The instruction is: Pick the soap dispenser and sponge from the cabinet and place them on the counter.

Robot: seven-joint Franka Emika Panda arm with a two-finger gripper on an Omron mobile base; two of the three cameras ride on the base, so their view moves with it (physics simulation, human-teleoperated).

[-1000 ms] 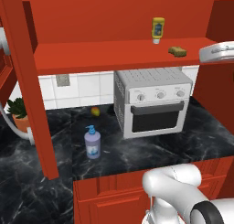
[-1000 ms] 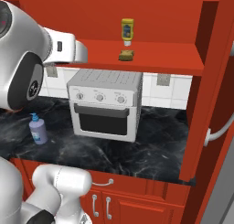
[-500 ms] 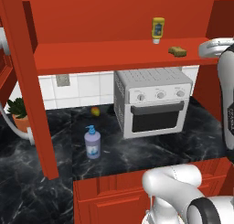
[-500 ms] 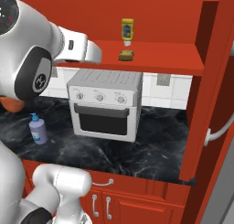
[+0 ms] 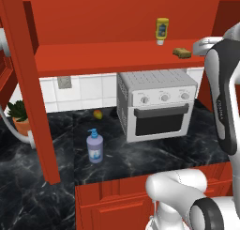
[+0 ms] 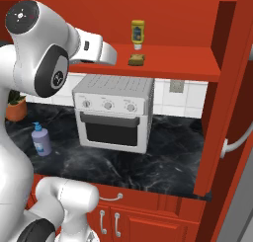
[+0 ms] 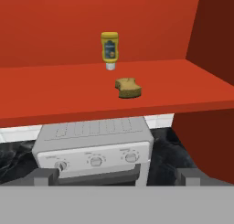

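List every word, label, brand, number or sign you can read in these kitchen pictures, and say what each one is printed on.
Nothing can be read for certain.
Robot arm: small dark lettering along the white link, too small to read.
Soap dispenser: white-and-blue label, blurred.
Yellow squeeze bottle: dark label, unreadable.
Toaster oven: three knobs, no legible markings.
Arm joint: a round logo, no words.
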